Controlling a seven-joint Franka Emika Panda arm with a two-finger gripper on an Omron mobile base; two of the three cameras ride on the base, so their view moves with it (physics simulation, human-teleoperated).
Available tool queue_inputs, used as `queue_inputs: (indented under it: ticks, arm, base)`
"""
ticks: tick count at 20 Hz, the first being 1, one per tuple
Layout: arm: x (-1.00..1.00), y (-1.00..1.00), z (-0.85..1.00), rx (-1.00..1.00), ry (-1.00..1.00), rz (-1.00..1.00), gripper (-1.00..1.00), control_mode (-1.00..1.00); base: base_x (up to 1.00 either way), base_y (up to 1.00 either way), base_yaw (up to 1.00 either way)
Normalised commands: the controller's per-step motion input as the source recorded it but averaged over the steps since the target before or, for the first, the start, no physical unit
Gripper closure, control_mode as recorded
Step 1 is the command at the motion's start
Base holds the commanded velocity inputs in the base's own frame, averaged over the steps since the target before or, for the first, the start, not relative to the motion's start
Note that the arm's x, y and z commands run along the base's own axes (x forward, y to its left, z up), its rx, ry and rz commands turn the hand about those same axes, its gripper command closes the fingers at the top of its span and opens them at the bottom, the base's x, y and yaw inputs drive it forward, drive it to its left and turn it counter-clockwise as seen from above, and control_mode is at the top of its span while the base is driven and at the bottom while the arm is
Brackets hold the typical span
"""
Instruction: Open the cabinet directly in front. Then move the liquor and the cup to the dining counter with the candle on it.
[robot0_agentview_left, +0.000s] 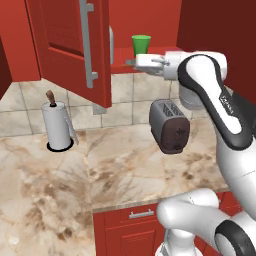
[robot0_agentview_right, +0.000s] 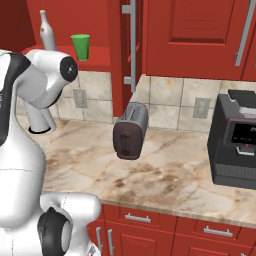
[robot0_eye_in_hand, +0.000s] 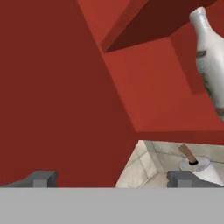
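While the cabinet door is standing open at upper left of the left base view, the cup is sitting top centre. In the right base view, the liquor is standing upper left. In the hand view, the gripper is gaping wide, holding nothing.

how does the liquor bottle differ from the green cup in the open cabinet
The liquor is pale grey-white; the cup is bright green. The liquor stands much taller than the cup. The liquor swells at the body and narrows to a slim neck, while the cup is a plain taper, wider at the rim. Both stand upright and apart on the lower shelf of the cabinet, its door open.
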Motion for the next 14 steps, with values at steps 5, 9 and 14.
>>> queue_inputs:
  ticks: [5, 9, 14]
  arm:
    - [0.28, 1.0, 0.0, 0.0, 0.0, 0.54, -1.0, -1.0]
    - [0.03, 1.0, -0.01, 0.0, 0.0, 0.58, -1.0, -1.0]
    - [-0.02, 1.0, -0.08, 0.0, 0.0, 0.57, -1.0, -1.0]
  base:
    - [0.0, 0.0, 0.0]
    - [0.0, 0.0, 0.0]
    - [0.0, 0.0, 0.0]
